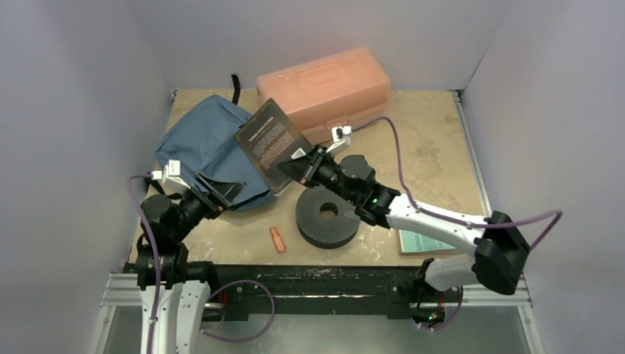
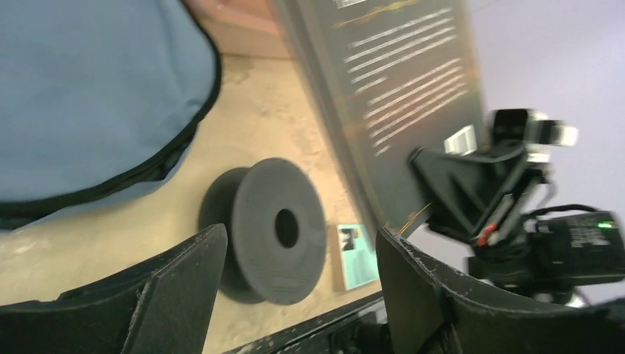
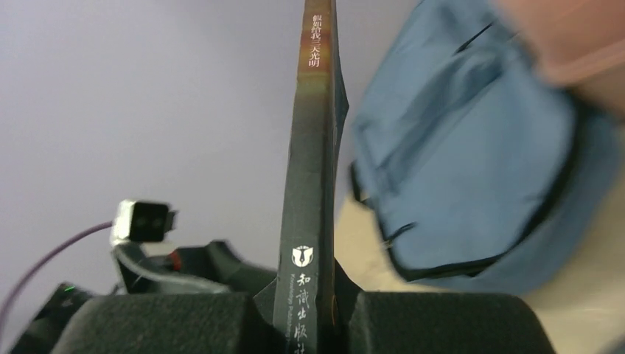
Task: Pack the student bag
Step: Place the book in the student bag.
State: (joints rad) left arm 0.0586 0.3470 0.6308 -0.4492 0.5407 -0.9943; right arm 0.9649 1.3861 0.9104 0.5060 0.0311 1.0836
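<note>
While the right gripper [image 1: 301, 165] is clamped on the book [image 1: 271, 141], the student bag [image 1: 200, 140] lies just left of it, at the far left. The left gripper [image 1: 225, 193], with fingers apart, is nearer, at the bag's near edge.

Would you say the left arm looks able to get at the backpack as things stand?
Probably yes: the left gripper stands open at the near edge of the backpack, nothing between them; the right gripper holds the book lifted.
</note>
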